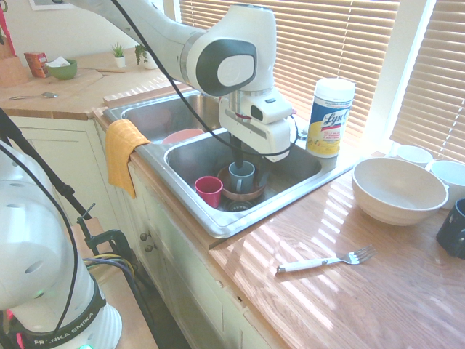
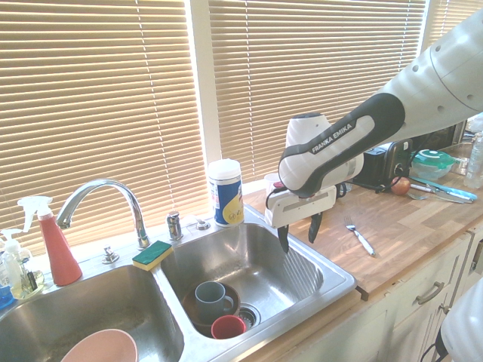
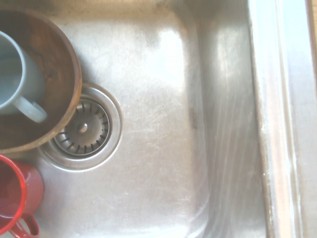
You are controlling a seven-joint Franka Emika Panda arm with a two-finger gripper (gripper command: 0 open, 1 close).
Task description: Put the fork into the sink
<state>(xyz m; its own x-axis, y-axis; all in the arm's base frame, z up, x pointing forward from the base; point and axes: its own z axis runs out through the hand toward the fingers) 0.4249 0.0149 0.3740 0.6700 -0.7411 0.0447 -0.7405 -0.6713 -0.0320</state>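
Closest under my wrist, the round slotted metal drain strainer (image 3: 81,130) is shining in the floor of the stainless steel double-basin sink (image 1: 218,222). A brown wooden bowl (image 3: 54,74) is overlapping the strainer's rim at about ten o'clock, and a grey-blue mug (image 3: 17,74) is sitting inside it. A red cup (image 3: 15,198) is standing at about seven o'clock from the strainer.

My two-finger pincer (image 2: 299,232) is hanging over the right-hand basin with its dark fingers apart — holding nothing. The slim fork with a white handle and silver tines (image 1: 325,261) is lying flat on the wooden countertop (image 1: 363,305) — outside the sink, at about four o'clock from the basin in the first exterior view, well apart from my pincer.
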